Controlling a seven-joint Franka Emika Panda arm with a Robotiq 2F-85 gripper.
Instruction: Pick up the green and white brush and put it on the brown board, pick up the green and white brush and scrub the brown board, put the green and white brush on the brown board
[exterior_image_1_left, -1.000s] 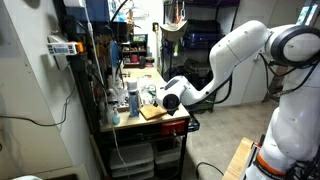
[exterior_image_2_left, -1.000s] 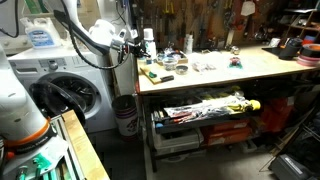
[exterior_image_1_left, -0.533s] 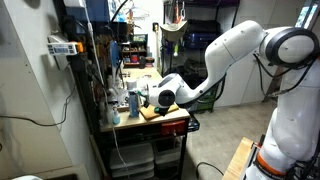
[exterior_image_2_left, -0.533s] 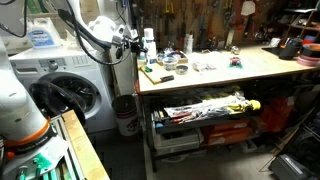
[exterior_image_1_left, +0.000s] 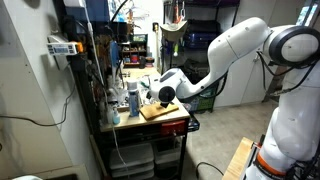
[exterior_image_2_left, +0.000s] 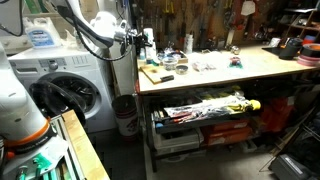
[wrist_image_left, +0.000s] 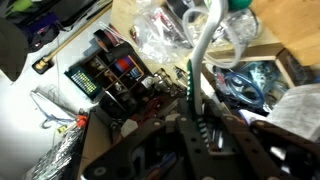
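In the wrist view my gripper (wrist_image_left: 198, 100) is shut on the green and white brush (wrist_image_left: 206, 38). Its white handle rises from between the fingers to a green end at the top edge. The brown board (exterior_image_1_left: 158, 111) lies on the near end of the workbench, and my gripper (exterior_image_1_left: 160, 94) hangs well above it. In an exterior view the brown board (exterior_image_2_left: 156, 73) sits at the bench's left end, with my gripper (exterior_image_2_left: 141, 44) above its far left side. The brush is too small to make out in both exterior views.
The workbench (exterior_image_2_left: 250, 66) carries bottles, small tools and plastic bags around the board. A blue bottle (exterior_image_1_left: 133, 99) stands beside the board. A washing machine (exterior_image_2_left: 70, 95) is next to the bench. Shelves below hold clutter. Clear bags and cables fill the wrist view.
The arm has shifted slightly over the bench end, and the gripper has risen a little above the board. It stays shut on the brush throughout.
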